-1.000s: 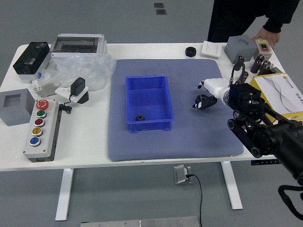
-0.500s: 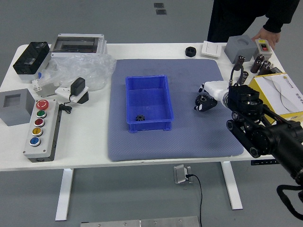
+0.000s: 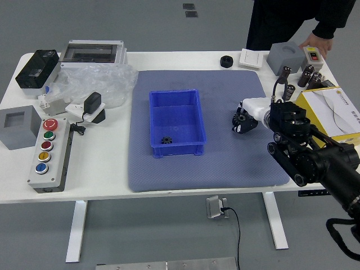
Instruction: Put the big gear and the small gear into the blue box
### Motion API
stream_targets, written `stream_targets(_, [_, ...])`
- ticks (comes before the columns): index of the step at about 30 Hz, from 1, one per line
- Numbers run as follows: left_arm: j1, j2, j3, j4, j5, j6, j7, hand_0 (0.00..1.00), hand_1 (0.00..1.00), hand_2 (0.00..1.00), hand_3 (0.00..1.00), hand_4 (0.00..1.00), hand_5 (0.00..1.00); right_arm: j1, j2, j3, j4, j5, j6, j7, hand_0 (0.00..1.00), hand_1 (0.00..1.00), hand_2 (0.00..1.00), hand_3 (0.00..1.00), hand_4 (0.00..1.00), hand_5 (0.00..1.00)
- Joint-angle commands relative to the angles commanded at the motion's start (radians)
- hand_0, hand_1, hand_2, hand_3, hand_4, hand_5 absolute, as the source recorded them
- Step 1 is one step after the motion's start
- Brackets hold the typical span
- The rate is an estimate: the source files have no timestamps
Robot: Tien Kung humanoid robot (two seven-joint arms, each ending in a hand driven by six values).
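Observation:
The blue box (image 3: 179, 115) stands on the grey-blue mat with its open top up. Inside it, by the near wall and left of centre, lies the small black gear (image 3: 167, 140). My right hand (image 3: 241, 120) reaches in from the right, palm side toward the box, its fingers curled around the big dark gear (image 3: 243, 117) over the mat's right part. The fingers partly cover that gear; whether it still touches the mat cannot be told. My left arm is out of view.
A yellow box (image 3: 334, 115) stands right of my hand. At the left are a button panel (image 3: 50, 153), a grey block (image 3: 19, 127) and plastic wrap (image 3: 93, 84). A black roll (image 3: 226, 61) sits beyond the mat. A person's hand (image 3: 318, 43) rests at the far right.
My right hand's fingers have closed in around the big gear, and the hand has shifted very slightly. The small gear and the blue box have stayed where they were.

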State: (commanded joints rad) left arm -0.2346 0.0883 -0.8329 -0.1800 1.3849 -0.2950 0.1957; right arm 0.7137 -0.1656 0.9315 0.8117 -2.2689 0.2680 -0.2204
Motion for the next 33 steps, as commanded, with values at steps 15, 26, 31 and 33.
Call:
stream_targets(15, [0.001, 0.000, 0.004, 0.000, 0.002, -0.001, 0.000, 0.908, 0.897, 0.906, 0.886, 0.870, 0.570, 0.009, 0.016, -0.002, -0.033, 0.000, -0.033, -0.008, 0.502, 0.473, 0.582, 0.630, 0.583, 0.242])
stream_targets(26, [0.001, 0.000, 0.002, 0.000, 0.007, -0.001, 0.001, 0.908, 0.897, 0.906, 0.886, 0.869, 0.570, 0.009, 0.020, -0.001, -0.044, 0.000, -0.064, -0.011, 0.517, 0.427, 0.526, 0.590, 0.553, 0.187])
stream_targets(31, [0.001, 0.000, 0.001, 0.000, 0.007, 0.000, 0.000, 0.907, 0.897, 0.907, 0.885, 0.868, 0.570, 0.009, 0.021, 0.002, -0.045, 0.000, -0.073, -0.012, 0.496, 0.391, 0.465, 0.524, 0.548, 0.151])
stream_targets(33, [0.001, 0.000, 0.001, 0.000, 0.007, 0.000, 0.000, 0.907, 0.897, 0.906, 0.885, 0.866, 0.568, 0.009, 0.021, 0.004, -0.044, 0.000, -0.075, -0.012, 0.495, 0.380, 0.440, 0.477, 0.545, 0.125])
